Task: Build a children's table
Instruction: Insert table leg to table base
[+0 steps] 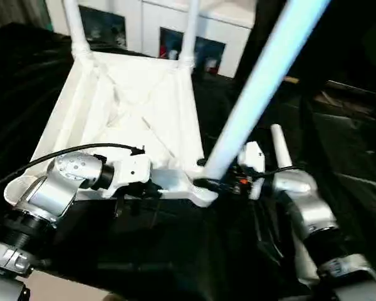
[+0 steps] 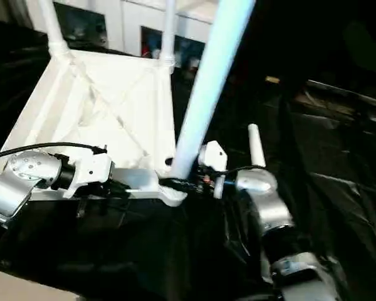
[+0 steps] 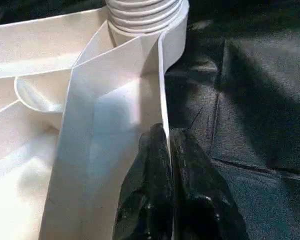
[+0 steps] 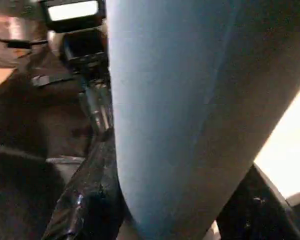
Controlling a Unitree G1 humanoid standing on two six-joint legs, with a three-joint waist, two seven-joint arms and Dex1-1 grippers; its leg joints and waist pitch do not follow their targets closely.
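The white plastic children's table top (image 1: 131, 106) lies upside down on black sheeting (image 1: 37, 69). Two far corner sockets hold legs. The left hand (image 3: 166, 150) pinches its near rim; the right hand (image 1: 222, 183) grips a third white tubular leg (image 1: 257, 88) tilted over the near corner socket.

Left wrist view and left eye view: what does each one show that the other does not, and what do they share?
Left wrist view alone shows close detail: the left hand shut on the thin rim of the table top, and a ridged corner socket.

Left eye view alone shows the wider scene: the whole upturned top, two far legs standing in their sockets, a loose leg lying nearby, and the right hand closed around the near leg.

Both share the top's ribbed underside, the near leg's corner and the black cloth.
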